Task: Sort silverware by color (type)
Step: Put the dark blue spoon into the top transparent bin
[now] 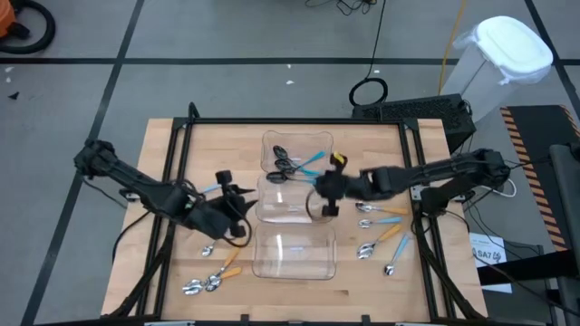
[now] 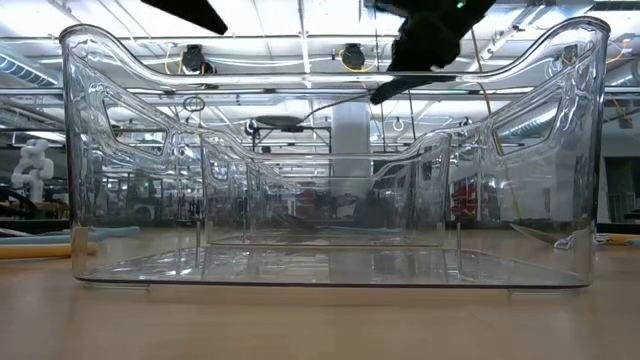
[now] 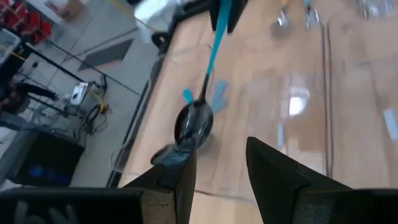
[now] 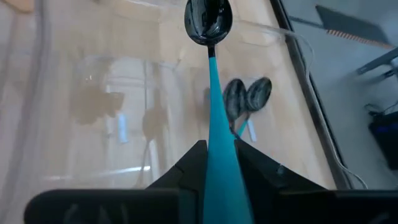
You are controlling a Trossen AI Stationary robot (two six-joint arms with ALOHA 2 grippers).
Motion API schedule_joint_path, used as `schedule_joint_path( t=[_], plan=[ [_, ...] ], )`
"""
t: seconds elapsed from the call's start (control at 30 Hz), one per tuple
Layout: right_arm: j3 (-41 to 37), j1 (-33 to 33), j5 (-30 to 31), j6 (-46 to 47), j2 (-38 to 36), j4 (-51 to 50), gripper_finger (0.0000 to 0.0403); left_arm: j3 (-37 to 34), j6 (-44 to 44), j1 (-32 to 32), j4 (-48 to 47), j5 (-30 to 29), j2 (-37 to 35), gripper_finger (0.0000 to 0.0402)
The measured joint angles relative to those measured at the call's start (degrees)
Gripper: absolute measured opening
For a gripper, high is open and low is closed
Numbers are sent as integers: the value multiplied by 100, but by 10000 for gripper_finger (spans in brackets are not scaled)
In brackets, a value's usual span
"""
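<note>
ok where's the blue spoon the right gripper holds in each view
high: blue spoon just left of right gripper, over the clear bins.
low: cannot tell; only a dark arm shows.
left wrist: upper centre, handle running up to the right gripper.
right wrist: centre, handle between the fingers.
Shared landmark: the clear bins.

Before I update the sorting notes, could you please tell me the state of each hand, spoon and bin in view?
Right hand: shut on a spoon handle.
Held spoon: blue handle, dark bowl, raised over the bins.
Left hand: open.
Spoon just beyond the left fingertips: the same one the right hand holds.
Far bin: holds dark-bowled spoons.
Middle bin: looks empty.
Near bin: looks empty.
Loose spoons: lying on the table, unsorted.
</note>
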Motion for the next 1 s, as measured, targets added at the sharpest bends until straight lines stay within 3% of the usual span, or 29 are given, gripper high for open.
schedule_joint_path(
  t=[0.23, 0.6, 1.0],
  plan=[
    [-4, -1117, -993, -463, 9, 372, 69, -853, -170, 26, 537, -101, -512, 140],
    [32, -2192, -2352, -1019, 13, 854, 69, -978, -771, -37, 378, -249, -509, 140],
    [768, -2358, -2501, -1104, 49, 186, 70, -2316, 313, 78, 2370, -657, -968, 140]
  ],
)
